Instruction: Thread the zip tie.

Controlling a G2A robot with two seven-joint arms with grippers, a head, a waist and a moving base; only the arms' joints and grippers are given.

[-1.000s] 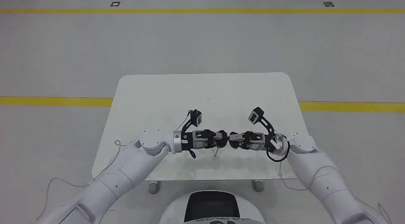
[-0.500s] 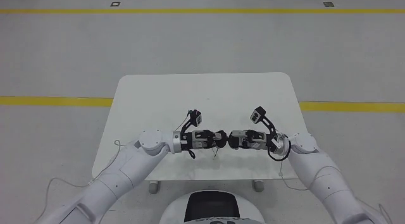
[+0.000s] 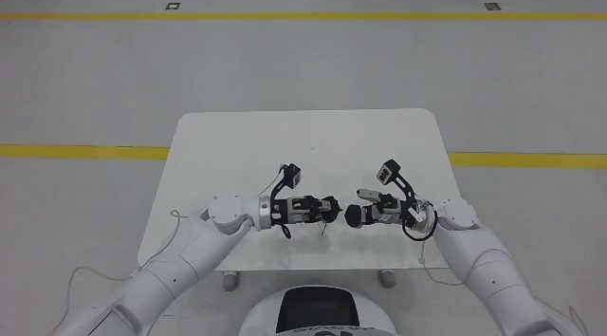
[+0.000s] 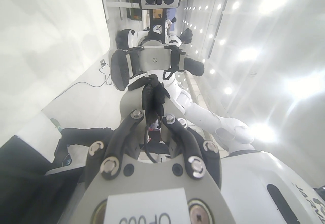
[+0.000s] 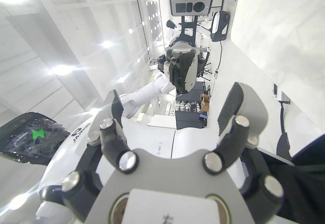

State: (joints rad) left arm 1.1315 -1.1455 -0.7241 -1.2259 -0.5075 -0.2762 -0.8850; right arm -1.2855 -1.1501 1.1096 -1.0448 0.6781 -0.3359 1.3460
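Above the near edge of the white table (image 3: 237, 146), the left gripper (image 3: 333, 207) is closed tightly on the black zip tie (image 4: 152, 98), which sits between its fingers. The right gripper (image 3: 355, 214) faces it, just beside, with fingers spread wide, apart from the tie.

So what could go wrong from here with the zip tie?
1. The black plastic zip tie is pinched in the left jaws alone, above the white table. The right jaws stand open and empty, so a slip would likely drop it.
2. The two sets of jaws face each other closely, so a misjudged grasp by the right jaws could knock the tie askew.
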